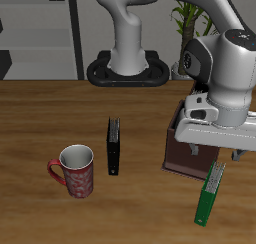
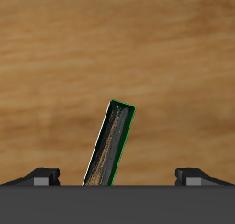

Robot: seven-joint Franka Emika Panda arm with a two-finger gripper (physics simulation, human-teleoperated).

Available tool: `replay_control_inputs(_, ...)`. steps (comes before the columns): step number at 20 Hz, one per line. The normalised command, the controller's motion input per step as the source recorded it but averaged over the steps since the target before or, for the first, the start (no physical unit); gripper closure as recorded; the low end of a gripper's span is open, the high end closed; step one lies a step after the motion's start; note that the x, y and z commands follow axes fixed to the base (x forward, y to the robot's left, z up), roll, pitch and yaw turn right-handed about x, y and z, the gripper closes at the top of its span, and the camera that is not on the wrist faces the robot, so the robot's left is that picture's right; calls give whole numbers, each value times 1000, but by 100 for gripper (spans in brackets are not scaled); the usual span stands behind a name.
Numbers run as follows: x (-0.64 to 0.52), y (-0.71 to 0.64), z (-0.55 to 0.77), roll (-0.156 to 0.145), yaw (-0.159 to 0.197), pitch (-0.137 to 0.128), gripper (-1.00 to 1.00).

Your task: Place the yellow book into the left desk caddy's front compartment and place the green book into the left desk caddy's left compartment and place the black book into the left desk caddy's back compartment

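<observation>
The arm reaches forward over the table, its hand (image 1: 222,156) pointing down with fingers spread apart.

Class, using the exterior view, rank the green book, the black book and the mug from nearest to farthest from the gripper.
1. Green book: just below the gripper, beside the desk caddy.
2. Black book: mid-table, standing on edge.
3. Mug: beyond the black book, nearer the front edge.

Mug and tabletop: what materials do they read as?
Mug: looks like glazed ceramic, with a patterned red-pink outside, pale inside and a soft sheen; a render, so uncertain. Table: looks like wood or wood-look laminate, matte, with brown grain streaks running along it.
</observation>
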Motion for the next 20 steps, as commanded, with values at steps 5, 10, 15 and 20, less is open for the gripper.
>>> replay_control_inputs(5,111,-26,-379,9,-25,20,-100)
replay_control_inputs(10,79,-104,-374,3,-23,37,-100)
replay_control_inputs(15,28,-92,-428,1,-41,54,-100)
replay_control_inputs(20,3,-90,-292,9,-16,25,100)
